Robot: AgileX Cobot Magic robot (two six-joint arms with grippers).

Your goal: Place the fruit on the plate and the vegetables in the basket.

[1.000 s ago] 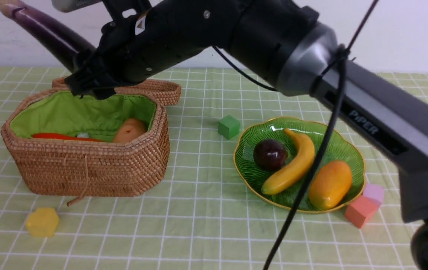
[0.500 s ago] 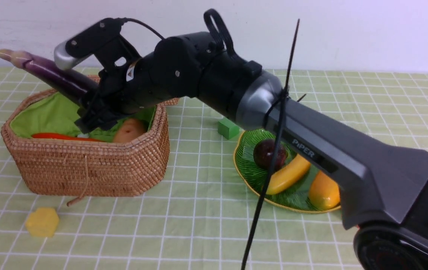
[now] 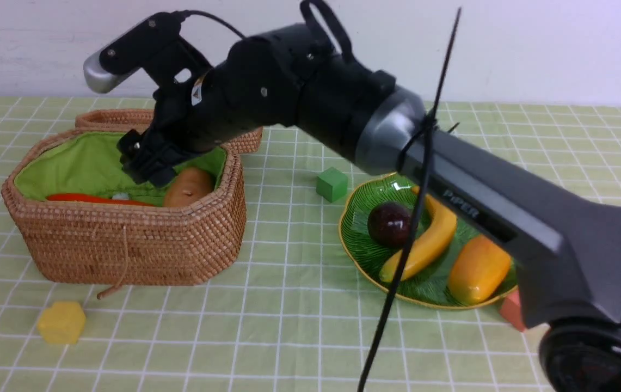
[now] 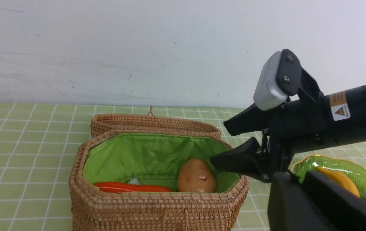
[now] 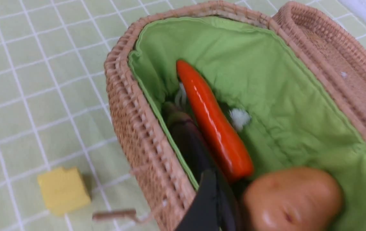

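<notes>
The sorting looks finished. The banana point(image 3: 424, 239), mango point(image 3: 479, 269) and mangosteen point(image 3: 390, 224) lie on the plate point(image 3: 364, 188) at right of frame. In the basket point(image 3: 130, 250) at left lie the carrot point(image 5: 213, 123), the potato point(image 5: 292, 197) and a dark shape, probably the eggplant point(image 5: 191, 141) (blurred). The right hand point(image 4: 234, 144) hangs empty over the basket, jaws apart. The left hand point(image 4: 298, 202) is shut.

Carrot point(image 5: 215, 134), potato point(image 5: 292, 199), dark eggplant point(image 5: 189, 144) in wicker basket point(image 3: 141, 250); banana point(image 3: 424, 239), mango point(image 3: 479, 269), mangosteen point(image 3: 389, 223) on green plate point(image 3: 364, 185)
</notes>
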